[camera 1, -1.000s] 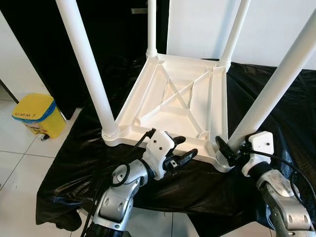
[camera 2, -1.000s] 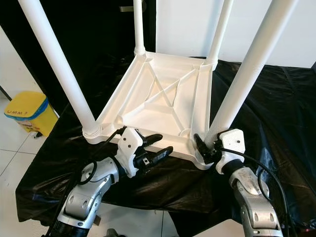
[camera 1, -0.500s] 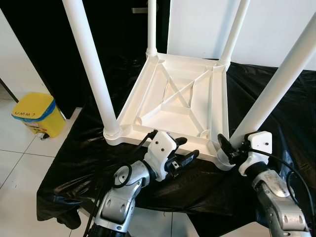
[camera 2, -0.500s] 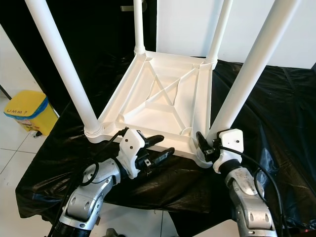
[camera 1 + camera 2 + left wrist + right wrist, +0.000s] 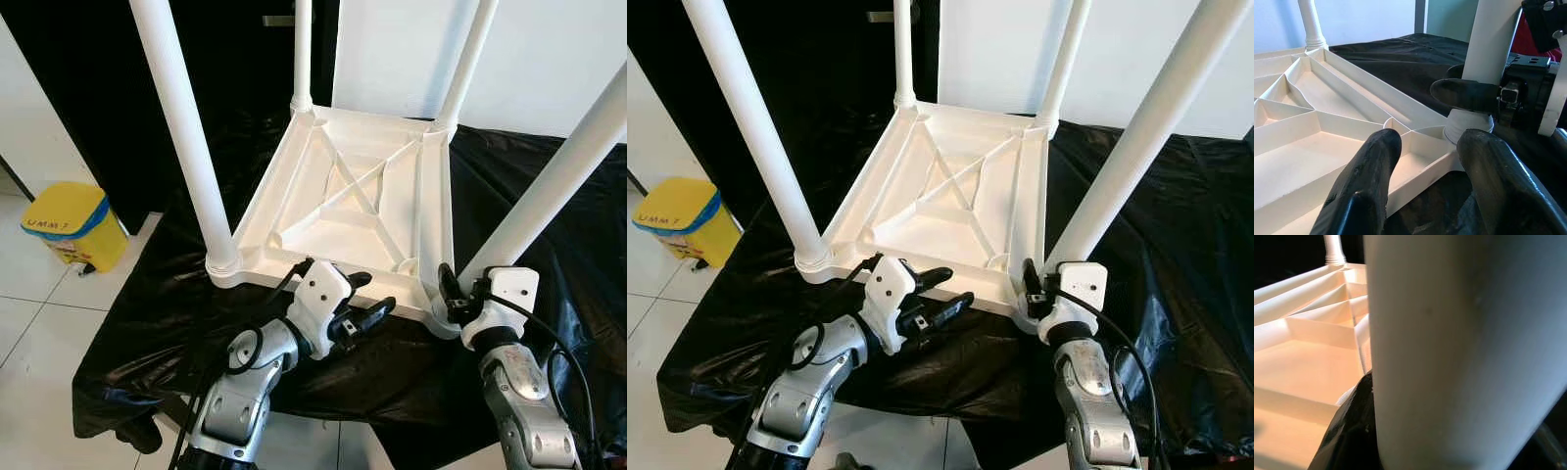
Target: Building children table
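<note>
On the black plastic sheet, the white kids' table is lying upside down w/ ribbed underside facing up and all four legs sticking upward. Sheet is draping over whatever's carrying it; can't tell what's underneath.

Near edge of the table, left pincer is hovering just in front of the rim w/ fingers spread apart, gripping nothing. In left wrist view, both its fingers are framing the tabletop's near-right corner, one over the ribbed tray, the other over the sheet just off the rim.

Right pincer is sitting at the base of the near-right leg, right where the leg is meeting its corner socket. One black finger is showing on the inner side of the leg, pressed close against it; right wrist view has the leg close up w/ a dark finger at its foot. Looks wrapped around the leg, but second finger is hidden behind it, so can't tell for sure if it's clamping.

Near-left leg is standing in its socket, tilting slightly outward. Two far legs are upright at the back corners.

Yellow bin w/ blue band is sitting on the tiled floor, well apart to the robot's left.
</note>
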Controlling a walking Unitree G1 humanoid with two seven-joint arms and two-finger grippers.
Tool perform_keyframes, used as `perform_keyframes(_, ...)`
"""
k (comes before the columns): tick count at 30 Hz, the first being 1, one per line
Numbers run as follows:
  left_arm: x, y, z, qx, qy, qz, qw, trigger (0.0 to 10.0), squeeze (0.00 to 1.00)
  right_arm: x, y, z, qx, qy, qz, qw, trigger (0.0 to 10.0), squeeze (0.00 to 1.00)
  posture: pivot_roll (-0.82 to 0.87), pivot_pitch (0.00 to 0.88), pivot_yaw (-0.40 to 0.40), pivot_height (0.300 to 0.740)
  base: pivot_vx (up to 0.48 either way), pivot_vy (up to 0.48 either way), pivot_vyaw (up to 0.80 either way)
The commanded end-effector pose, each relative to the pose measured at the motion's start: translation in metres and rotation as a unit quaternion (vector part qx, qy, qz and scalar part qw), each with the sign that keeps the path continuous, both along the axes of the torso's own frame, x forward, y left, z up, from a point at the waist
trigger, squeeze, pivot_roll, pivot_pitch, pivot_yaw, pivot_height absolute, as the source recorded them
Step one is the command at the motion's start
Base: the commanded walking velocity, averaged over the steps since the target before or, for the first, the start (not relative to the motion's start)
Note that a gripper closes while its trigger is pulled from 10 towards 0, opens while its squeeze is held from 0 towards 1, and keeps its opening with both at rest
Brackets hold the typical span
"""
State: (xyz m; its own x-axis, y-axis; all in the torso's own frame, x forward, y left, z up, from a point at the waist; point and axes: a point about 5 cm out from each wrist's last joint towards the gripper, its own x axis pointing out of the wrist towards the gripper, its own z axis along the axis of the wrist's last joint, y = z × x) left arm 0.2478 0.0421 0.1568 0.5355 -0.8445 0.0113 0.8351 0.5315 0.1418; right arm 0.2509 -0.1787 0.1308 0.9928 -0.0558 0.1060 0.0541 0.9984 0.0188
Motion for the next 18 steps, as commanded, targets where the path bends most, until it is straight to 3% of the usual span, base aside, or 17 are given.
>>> perform_keyframes(1, 0.006, 0.002, -0.003, -0.006, 0.001, 0.068, 0.998, 10.0, 0.00, -0.001, 0.003, -0.005, 0.008, 0.016, -0.010, 1.000, 10.0, 0.00, -0.01, 0.038, -0.052, 0.740, 0.000, 0.000, 0.00)
perform_keyframes(8, 0.007, 0.002, -0.002, -0.004, -0.002, 0.066, 0.998, 10.0, 0.00, 0.001, 0.006, -0.004, 0.007, 0.011, 0.002, 1.000, 10.0, 0.00, -0.01, 0.034, -0.050, 0.740, 0.000, 0.000, 0.00)
perform_keyframes(9, 0.007, 0.002, -0.002, -0.004, -0.002, 0.066, 0.998, 10.0, 0.00, 0.002, 0.006, -0.003, 0.007, 0.008, 0.005, 1.000, 10.0, 0.74, -0.01, 0.033, -0.051, 0.740, 0.000, 0.000, 0.00)
perform_keyframes(10, 0.007, 0.001, -0.002, -0.003, -0.003, 0.066, 0.998, 10.0, 0.00, 0.003, 0.005, -0.001, 0.005, 0.003, 0.015, 1.000, 10.0, 1.00, -0.01, 0.034, -0.055, 0.740, 0.000, 0.000, 0.00)
perform_keyframes(14, 0.007, 0.001, -0.002, -0.003, -0.003, 0.066, 0.998, 10.0, 0.00, 0.004, 0.005, 0.001, 0.005, -0.001, 0.025, 1.000, 10.0, 1.00, -0.01, 0.034, -0.056, 0.740, 0.000, 0.000, 0.00)
perform_keyframes(18, 0.005, 0.001, -0.002, -0.005, -0.001, 0.066, 0.998, 10.0, 0.00, 0.005, 0.001, 0.008, -0.004, -0.011, 0.081, 0.997, 10.0, 1.00, -0.01, 0.039, -0.058, 0.740, 0.000, 0.000, 0.00)
